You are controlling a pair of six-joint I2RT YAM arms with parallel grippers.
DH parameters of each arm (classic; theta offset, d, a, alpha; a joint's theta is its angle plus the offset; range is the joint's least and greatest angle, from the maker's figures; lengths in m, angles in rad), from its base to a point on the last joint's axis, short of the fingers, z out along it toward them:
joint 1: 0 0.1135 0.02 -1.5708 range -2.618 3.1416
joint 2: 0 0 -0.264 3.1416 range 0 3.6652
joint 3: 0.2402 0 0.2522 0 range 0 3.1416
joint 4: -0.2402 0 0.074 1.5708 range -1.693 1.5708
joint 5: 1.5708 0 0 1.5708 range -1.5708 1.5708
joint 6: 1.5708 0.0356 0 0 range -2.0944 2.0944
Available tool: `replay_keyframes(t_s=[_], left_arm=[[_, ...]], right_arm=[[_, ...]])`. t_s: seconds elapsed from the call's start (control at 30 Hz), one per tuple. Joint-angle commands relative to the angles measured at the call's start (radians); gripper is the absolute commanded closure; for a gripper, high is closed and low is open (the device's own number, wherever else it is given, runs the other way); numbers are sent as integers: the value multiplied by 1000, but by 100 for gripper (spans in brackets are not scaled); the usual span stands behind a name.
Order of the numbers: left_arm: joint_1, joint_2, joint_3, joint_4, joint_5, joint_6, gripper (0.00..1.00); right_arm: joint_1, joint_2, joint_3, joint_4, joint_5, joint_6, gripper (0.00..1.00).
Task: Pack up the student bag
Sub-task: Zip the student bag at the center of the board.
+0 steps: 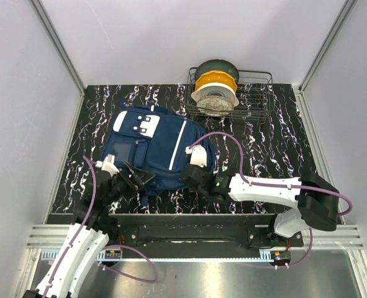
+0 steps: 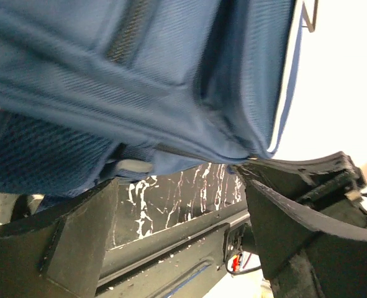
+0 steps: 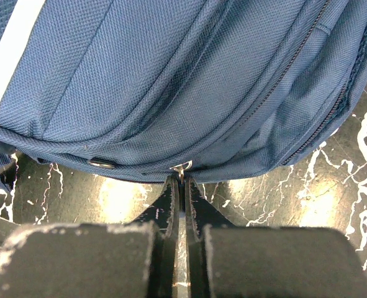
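arms: 2, bases at the near table edge, both reaching to the bag's near side
left pincer [image 2: 177, 186]: 1, fingers wide apart, at the bag's near-left corner; blue fabric hangs just above the gap, nothing held
right pincer [image 3: 181, 180]: 1, fingers pressed together, tips at the bag's near edge by the right corner
zip pull [image 3: 182, 166]: 1 small metal ring, right at the right pincer's tips; can't tell if it is actually pinched
student bag [image 1: 152, 146]: 1, navy, lying flat on the table left of centre, front face up, top end away from the arms
white patches [image 1: 147, 126]: 2, side by side at the bag's far end
white stripe [image 1: 180, 144]: 1, thin, running lengthwise on the bag's right half
table [image 1: 276, 143]: 1, black with white marbling
wire basket [image 1: 258, 99]: 1, far edge of table, just beyond the bag's far-right corner, not touching it
dishes [image 1: 215, 79]: 4 on edge in the basket's left half: dark green, yellow, white, patterned grey-beige from far to near
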Motion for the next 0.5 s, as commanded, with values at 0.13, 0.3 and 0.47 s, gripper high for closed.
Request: replay_keyframes(t_s=[0.13,0.3,0.47], left_arm=[[-5,-20,-93,142,-120,-170,28],[-5,119,-98,333,-153,-183,30],[-7,263,-95,474,-168,-162,44]], right_arm=[[0,-6,40,40,-29,18,100],[2,-18,30,50,-48,23,100],[17,-29,23,66,-58,21,100]])
